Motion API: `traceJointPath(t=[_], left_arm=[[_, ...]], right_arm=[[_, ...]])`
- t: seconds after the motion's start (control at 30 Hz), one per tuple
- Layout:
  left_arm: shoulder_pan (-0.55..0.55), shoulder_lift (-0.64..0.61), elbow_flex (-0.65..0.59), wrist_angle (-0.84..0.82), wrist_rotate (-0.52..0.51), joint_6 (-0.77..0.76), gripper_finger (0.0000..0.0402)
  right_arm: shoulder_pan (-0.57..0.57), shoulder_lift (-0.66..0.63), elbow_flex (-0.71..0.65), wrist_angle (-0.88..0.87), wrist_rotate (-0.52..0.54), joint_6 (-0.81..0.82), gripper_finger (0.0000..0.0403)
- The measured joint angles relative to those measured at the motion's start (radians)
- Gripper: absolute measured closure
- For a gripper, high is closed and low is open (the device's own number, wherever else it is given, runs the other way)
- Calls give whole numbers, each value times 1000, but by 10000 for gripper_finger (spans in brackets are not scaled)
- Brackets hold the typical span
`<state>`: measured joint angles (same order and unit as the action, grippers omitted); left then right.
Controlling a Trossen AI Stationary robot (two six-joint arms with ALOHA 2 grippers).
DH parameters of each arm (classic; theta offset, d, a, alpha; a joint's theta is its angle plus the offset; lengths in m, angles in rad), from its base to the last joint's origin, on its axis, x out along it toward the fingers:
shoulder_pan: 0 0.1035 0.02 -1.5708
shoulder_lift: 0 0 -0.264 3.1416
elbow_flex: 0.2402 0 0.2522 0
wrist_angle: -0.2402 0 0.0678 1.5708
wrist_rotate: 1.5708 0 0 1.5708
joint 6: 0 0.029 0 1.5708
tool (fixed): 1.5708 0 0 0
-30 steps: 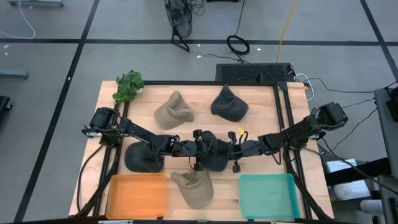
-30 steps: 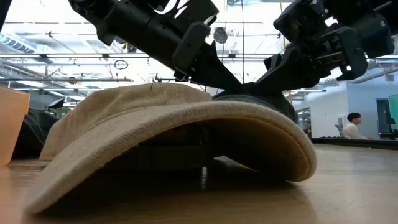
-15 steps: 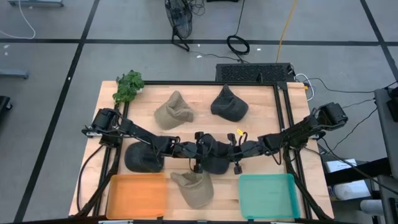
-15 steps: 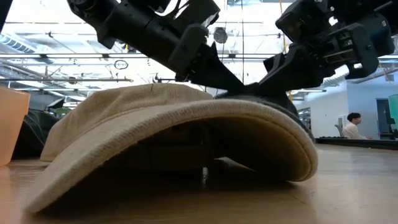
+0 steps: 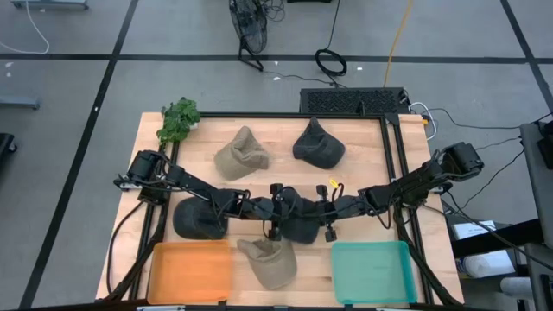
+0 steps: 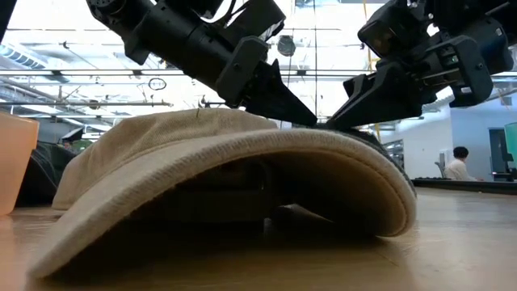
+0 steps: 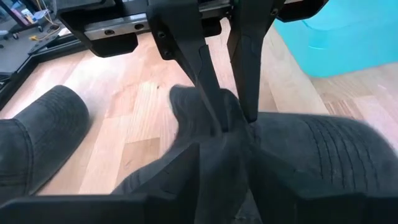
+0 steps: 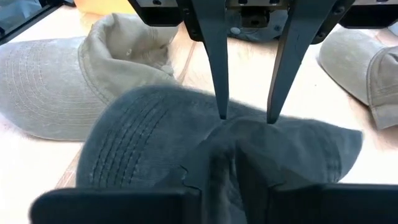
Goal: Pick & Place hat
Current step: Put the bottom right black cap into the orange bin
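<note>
A dark grey hat (image 5: 298, 226) lies mid-table, its brim toward the near edge. My left gripper (image 5: 278, 207) comes at its crown from the left and my right gripper (image 5: 318, 209) from the right, and both are shut on it. In the low view their fingertips (image 6: 311, 121) converge just behind the brim of a tan hat (image 6: 226, 170), which hides most of the dark hat. In the left wrist view the right gripper (image 7: 235, 121) faces mine. In the right wrist view the left gripper (image 8: 245, 117) faces mine. My left gripper pinches a raised fold of the dark hat's crown (image 7: 227, 155) between its two fingers, slanting down from the table's left. The hat rests on the table. My right gripper pinches the same bunched crown ridge (image 8: 221, 162) between its fingers, slanting down from the table's right, tip to tip with the left gripper. The brim (image 8: 124, 149) lies flat on the wood.
Another dark hat (image 5: 200, 218) lies to the left, and the tan hat (image 5: 268, 261) at the near edge between an orange tray (image 5: 190, 272) and a teal tray (image 5: 371, 272). A tan hat (image 5: 242, 154), a dark hat (image 5: 318, 145) and a green sprig (image 5: 177, 119) lie toward the far side.
In the low view the dark hat's crown has sunk lower behind the tan brim, and both grippers' fingertips now meet at one spot on it. The arms hardly shift in the high view.
</note>
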<state>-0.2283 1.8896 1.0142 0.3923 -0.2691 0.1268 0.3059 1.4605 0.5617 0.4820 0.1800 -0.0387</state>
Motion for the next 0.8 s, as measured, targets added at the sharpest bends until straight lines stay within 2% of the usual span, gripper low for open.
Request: traceJointPath(t=[0.3, 0.5, 0.67, 0.8], left_arm=[[0, 0, 0, 1, 0, 0, 265], [0, 0, 0, 0, 0, 0, 265], [0, 0, 0, 1, 0, 0, 265], [0, 0, 0, 1, 0, 0, 265]], right_arm=[[4, 0, 0, -43, -1, 72, 288], [3, 0, 0, -133, 0, 141, 274], [2, 0, 0, -120, 1, 128, 284], [2, 0, 0, -82, 0, 74, 328]])
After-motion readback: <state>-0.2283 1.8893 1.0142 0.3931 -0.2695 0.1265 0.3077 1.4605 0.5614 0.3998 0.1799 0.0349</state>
